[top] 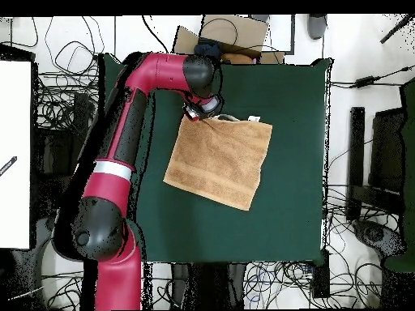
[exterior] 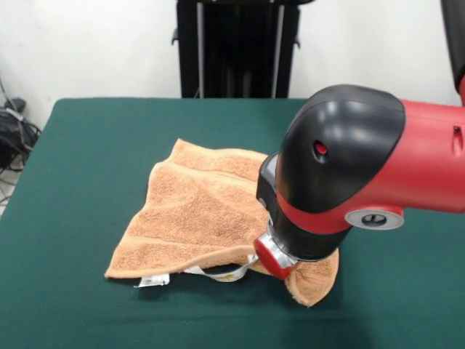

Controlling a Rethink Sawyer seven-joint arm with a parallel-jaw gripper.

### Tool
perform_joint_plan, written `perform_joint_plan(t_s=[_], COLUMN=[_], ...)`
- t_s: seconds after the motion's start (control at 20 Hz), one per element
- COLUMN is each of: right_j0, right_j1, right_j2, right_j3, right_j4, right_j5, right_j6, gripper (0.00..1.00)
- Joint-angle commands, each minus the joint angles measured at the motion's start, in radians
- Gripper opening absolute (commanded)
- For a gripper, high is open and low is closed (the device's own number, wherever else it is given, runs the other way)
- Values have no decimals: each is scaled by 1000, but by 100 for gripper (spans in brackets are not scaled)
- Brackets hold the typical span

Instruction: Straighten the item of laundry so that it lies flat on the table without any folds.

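Observation:
The orange-tan towel lies on the green table, mostly spread, with a ridge across its middle. Its near right corner is curled up and folded over. A white tag and a loose border strip show at its near edge. My gripper is down at that curled corner, touching or just above the cloth; the red and black wrist hides its tips. In the overhead view the gripper is at the upper left corner of the towel, on the table. I cannot tell whether it holds cloth.
The black pedestal stands behind the table's far edge. Cables lie on the floor at the left. In the overhead view a cardboard box sits beyond the table's top edge and a white board is at the left.

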Motion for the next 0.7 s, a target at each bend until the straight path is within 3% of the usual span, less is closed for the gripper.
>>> perform_joint_plan(t_s=[0.05, 0.7], right_j0=[23, 23], right_j1=[-29, -27], right_j2=[-33, -40], right_j3=[-82, -87], right_j4=[17, 5], right_j5=[-19, -1], right_j6=[177, 158], gripper=[0, 0])
